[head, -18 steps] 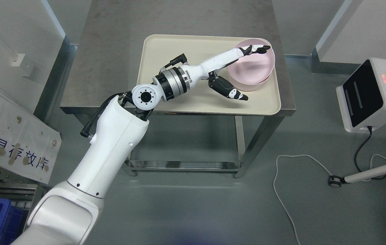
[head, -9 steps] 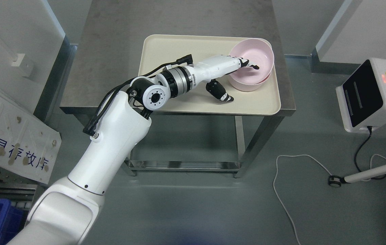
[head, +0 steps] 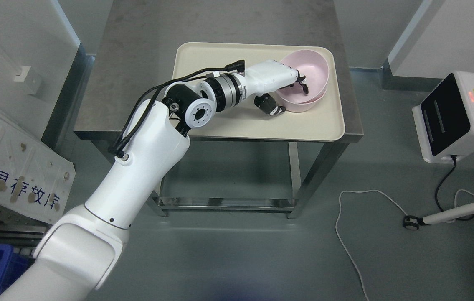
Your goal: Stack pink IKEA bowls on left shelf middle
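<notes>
Pink bowls (head: 308,79), looks like two nested together since there's a second rim peeking out under the top one, are sitting at the far right corner of the beige tray (head: 220,62) on the steel table (head: 136,62). Taking the tray as the reference: the bowls hug its far right corner, and the rest of it is bare.

The left hand (head: 283,90) comes in from the tray's near left side and straddles the bowls' left rim. Its fingers (head: 302,82) hook over the rim into the inside, while the thumb (head: 271,108) sits on the outside wall down near the tray surface. So it's a pinch on the wall, clamped on the rim as far as I can tell, though the actual contact spot is hidden under the white palm, so I wouldn't swear to how tight it is.

The grip makes sense to me: a bowl this wide can't be wrapped around, so grabbing one wall between fingers and thumb is the only real handle. The top bowl looks a bit tilted, which fits being gripped on one side.

My guess is the pickup is just starting and the shelf part hasn't happened yet. No shelf is in view. A one-sided pinch could let the bowls swing or slip when lifted. The right arm isn't showing.
</notes>
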{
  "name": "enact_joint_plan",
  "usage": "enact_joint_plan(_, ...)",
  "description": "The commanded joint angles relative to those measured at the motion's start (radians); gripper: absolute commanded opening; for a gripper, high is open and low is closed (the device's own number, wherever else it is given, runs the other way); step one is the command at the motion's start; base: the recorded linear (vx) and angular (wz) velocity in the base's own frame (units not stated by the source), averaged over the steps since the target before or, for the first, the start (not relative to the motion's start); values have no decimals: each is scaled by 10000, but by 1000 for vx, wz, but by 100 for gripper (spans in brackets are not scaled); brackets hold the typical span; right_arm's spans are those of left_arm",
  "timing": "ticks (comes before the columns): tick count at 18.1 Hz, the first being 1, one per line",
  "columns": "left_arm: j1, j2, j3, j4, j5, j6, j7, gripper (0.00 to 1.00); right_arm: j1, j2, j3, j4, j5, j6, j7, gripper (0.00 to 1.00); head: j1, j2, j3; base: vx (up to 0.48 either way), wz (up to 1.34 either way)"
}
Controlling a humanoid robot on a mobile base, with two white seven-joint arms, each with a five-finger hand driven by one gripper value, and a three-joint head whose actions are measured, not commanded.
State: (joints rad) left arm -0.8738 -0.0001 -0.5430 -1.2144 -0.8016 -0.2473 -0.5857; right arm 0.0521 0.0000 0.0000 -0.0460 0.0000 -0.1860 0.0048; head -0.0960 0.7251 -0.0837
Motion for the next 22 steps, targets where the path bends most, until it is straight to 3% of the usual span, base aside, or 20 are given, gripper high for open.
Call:
enact_joint_plan(1,-144,175,197,301,-268,-975,58,5,0,-175,-107,0,77,4,-18,100,0,0,0,0,0)
enact_joint_plan(2,-144,175,609,316,-268,-1282,59,0,0,-175,-107,0,77,4,-18,100,0,0,0,0,0)
enact_joint_plan(5,-144,175,1545,256,-192,-1453,59,0,0,-175,-107,0,77,4,-2,100,0,0,0,0,0)
enact_joint_plan(14,270,175,4891,-678,958,-3521,-263,4,0,-175,-107,0,77,4,-18,100,0,0,0,0,0)
enact_joint_plan(18,1342,175,4893,-1799,1051,-3862,-264,4,0,-175,-107,0,77,4,-17,100,0,0,0,0,0)
enact_joint_plan(22,1804,175,5184,-1877,1082,-3893,-248,3,0,-175,-107,0,77,4,-17,100,0,0,0,-10,0)
